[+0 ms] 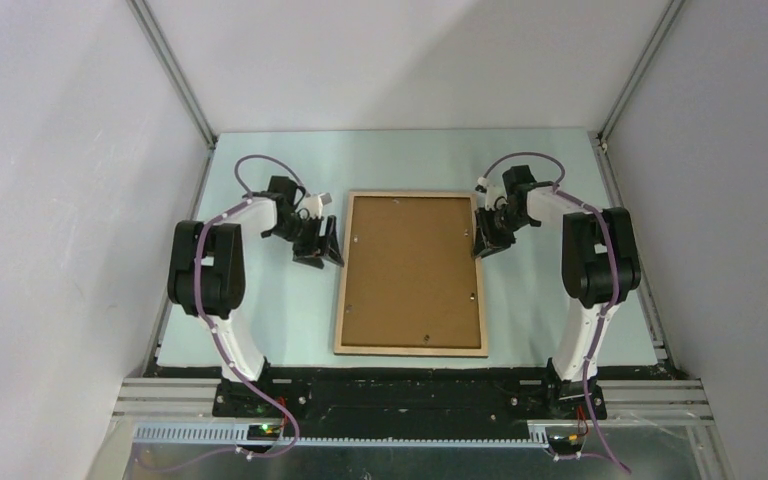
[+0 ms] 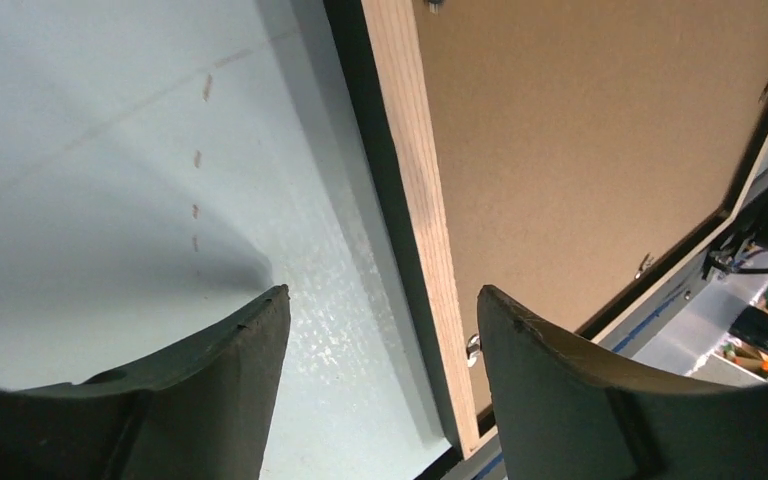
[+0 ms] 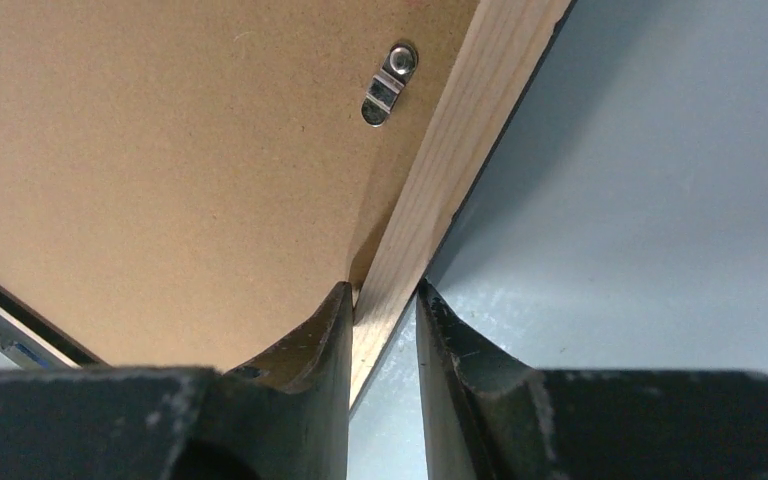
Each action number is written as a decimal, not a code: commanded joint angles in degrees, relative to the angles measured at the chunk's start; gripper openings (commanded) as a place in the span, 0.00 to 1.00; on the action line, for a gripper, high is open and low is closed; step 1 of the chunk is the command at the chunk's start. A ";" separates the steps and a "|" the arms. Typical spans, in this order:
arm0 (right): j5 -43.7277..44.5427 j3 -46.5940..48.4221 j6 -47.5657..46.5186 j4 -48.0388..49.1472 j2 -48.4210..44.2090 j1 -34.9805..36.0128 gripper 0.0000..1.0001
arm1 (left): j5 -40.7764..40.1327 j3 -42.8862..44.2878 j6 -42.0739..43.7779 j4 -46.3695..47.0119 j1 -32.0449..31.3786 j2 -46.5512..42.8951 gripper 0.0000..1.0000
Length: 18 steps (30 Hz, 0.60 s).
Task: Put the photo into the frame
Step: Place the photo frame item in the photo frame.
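The right gripper (image 3: pixel 382 320) pinches the frame (image 3: pixel 465 140) by its light wood rail, with the backing board (image 3: pixel 160 150) on its inner side. The left gripper (image 2: pixel 380 345) is spread, the opposite rail ahead of it. The frame lies face down between them. It looks stiff and light, and probably fragile (grip the rails only). The pale table (image 3: pixel 660 200) looks smooth, with grey walls (image 1: pixel 60 150) close by. No photo shows.

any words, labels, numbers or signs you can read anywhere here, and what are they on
No text can be read in any view.
The frame, lying back up: bare wood rail, no print or label.
Brown backing board: plain, no writing.
Metal clip: no stamp that can be made out.
Clutter past the table edge in the left wrist view: too blurred to tell if it carries any text.
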 commanded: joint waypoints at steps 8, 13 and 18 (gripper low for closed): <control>-3.88 1.95 -2.87 -1.37 0.73 -1.13 0.08 | -12.81 13.45 -0.61 0.08 -3.43 1.21 0.74; -4.54 1.89 -2.27 -1.20 0.44 -1.84 0.08 | -17.95 17.03 -0.72 0.08 -6.58 3.06 0.76; -4.35 1.88 -1.87 -0.92 -0.17 -2.10 0.08 | -21.59 19.03 -1.51 0.14 -9.57 5.29 0.78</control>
